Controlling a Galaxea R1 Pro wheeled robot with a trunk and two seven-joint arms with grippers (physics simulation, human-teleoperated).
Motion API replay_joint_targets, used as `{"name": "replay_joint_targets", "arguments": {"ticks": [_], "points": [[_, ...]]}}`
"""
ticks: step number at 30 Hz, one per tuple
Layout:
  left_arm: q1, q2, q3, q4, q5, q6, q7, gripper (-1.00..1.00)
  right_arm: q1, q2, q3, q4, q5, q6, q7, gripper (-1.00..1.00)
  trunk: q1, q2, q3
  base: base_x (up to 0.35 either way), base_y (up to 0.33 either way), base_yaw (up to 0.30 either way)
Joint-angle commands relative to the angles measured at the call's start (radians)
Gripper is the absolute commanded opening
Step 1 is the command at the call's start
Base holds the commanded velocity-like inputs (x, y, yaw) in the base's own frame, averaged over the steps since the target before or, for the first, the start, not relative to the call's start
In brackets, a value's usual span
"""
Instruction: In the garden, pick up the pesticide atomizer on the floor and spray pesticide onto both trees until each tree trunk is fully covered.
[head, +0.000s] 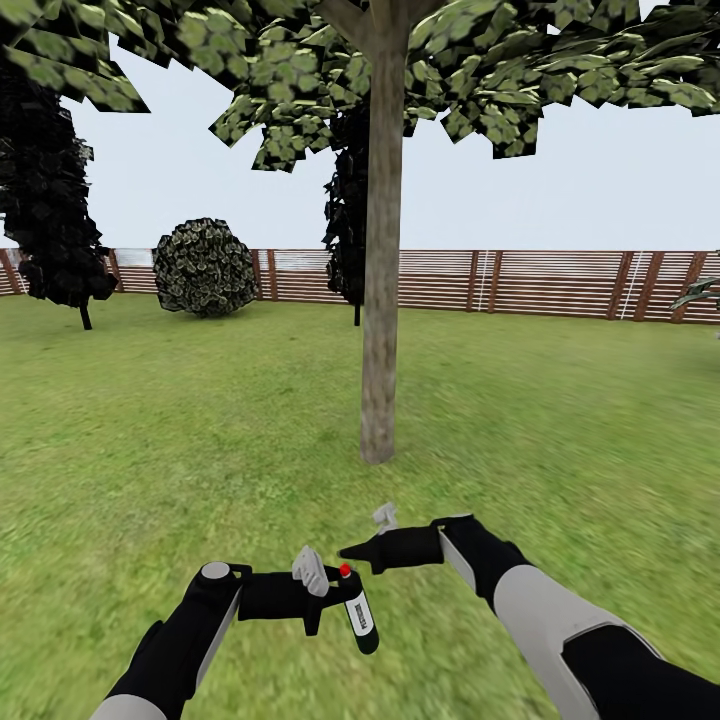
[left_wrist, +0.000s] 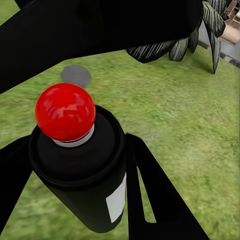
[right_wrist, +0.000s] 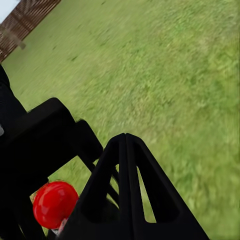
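**mossy_bot:** Left gripper (head: 335, 598) is clamped on the pesticide atomizer (head: 360, 620), held out low in front of the robot over the lawn (head: 150, 420). In the left wrist view the black fingers (left_wrist: 150, 200) sit on either side of the dark bottle, red button (left_wrist: 65, 112) on top. The tree trunk (head: 381, 300) stands straight ahead, a fair way off.

**rake_n_roll:** And the right gripper (head: 352, 551)?

**mossy_bot:** Pinched closed with nothing in it, tips brought together to a point, hovering just above and beside that red button.

**rake_n_roll:** So I'd guess it's about to press the button. My advice: keep the left grip steady so the bottle doesn't twist, come straight down on the button with the closed tip, and make sure the nozzle faces the trunk first. I can't tell which way it points from here. Probably wants to roll closer too, or the spray falls short onto the grass.
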Motion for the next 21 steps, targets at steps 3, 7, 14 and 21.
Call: {"name": "replay_joint_targets", "arguments": {"ticks": [3,7,14,21], "points": [[-0.001,0.0,0.002,-0.001,-0.004,0.011,-0.005,-1.0,-0.001,0.005,0.007,0.0,-0.01,0.01,0.0,-1.0,0.0,-0.002,-0.002,0.0,0.0,0.0],[-0.001,-0.001,0.002,-0.001,-0.004,0.011,-0.005,-1.0,-0.001,0.006,0.007,0.0,-0.01,0.011,0.001,-1.0,0.0,-0.002,-0.002,0.0,0.0,0.0],[-0.001,0.0,0.002,-0.001,-0.004,0.011,-0.005,-1.0,-0.001,0.007,0.007,0.0,-0.01,0.011,0.002,-1.0,0.0,-0.002,-0.002,0.0,0.0,0.0],[-0.001,0.0,0.002,0.0,-0.004,0.011,-0.005,-1.0,0.0,0.004,0.004,0.013,-0.009,0.01,0.001,-1.0,0.0,-0.002,-0.002,0.0,0.0,0.0]]}}
